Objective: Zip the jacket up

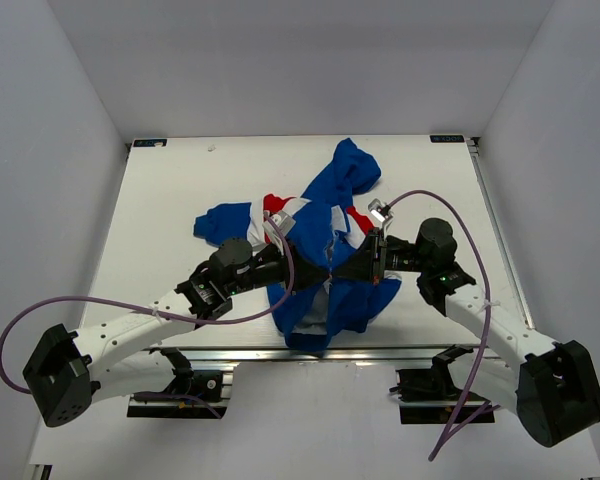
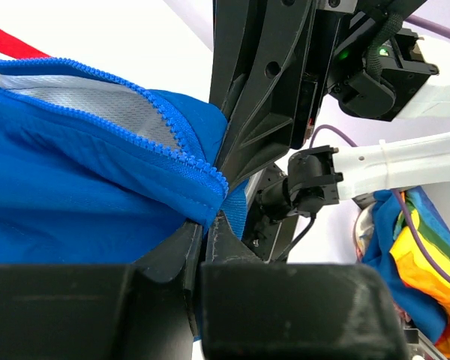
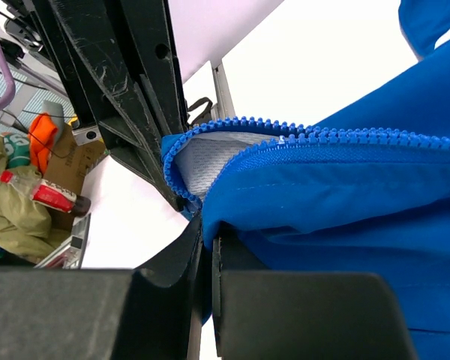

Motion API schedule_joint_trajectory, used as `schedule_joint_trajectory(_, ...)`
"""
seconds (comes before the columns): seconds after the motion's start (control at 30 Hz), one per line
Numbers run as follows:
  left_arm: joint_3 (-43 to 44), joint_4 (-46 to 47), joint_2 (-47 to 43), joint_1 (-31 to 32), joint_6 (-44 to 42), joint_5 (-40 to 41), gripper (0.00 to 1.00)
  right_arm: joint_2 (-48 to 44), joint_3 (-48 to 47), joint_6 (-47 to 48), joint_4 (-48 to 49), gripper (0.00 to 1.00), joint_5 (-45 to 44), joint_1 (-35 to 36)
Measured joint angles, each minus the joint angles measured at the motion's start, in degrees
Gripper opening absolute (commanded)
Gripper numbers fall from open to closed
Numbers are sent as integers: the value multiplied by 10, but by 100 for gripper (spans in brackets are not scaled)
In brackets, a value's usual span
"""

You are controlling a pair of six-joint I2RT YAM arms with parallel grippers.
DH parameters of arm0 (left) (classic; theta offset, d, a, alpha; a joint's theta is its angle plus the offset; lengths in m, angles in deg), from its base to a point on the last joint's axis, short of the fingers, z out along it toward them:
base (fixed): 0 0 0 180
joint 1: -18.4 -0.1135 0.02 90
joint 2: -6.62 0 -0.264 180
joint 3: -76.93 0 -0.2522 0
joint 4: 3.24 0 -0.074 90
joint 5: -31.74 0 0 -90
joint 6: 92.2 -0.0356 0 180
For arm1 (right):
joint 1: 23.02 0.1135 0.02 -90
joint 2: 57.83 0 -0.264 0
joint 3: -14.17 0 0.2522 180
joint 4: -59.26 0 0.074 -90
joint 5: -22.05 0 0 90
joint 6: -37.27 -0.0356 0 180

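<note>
The blue jacket (image 1: 330, 235) with red and white bands lies crumpled at the middle of the table, its hood toward the back. My left gripper (image 1: 320, 272) and right gripper (image 1: 342, 272) meet tip to tip over its lower front. The left gripper (image 2: 205, 225) is shut on the blue zipper edge (image 2: 187, 161) near its bottom end. The right gripper (image 3: 208, 232) is shut on the facing blue edge, with the open zipper teeth (image 3: 232, 127) and grey mesh lining (image 3: 210, 154) above it. The zipper stands open.
The white table (image 1: 160, 210) ends at a metal rail at its near edge (image 1: 380, 350). Purple cables loop from both arms (image 1: 40, 310). White walls enclose the left, right and back.
</note>
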Motion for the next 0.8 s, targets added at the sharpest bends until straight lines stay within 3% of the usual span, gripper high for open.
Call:
schedule_joint_trajectory(0.63, -3, 27, 8, -8, 28, -37, 0, -42, 11, 1, 3, 0, -10, -2)
schedule_joint_trajectory(0.8, -3, 38, 11, -10, 31, -45, 4, -51, 11, -1, 3, 0, -14, -3)
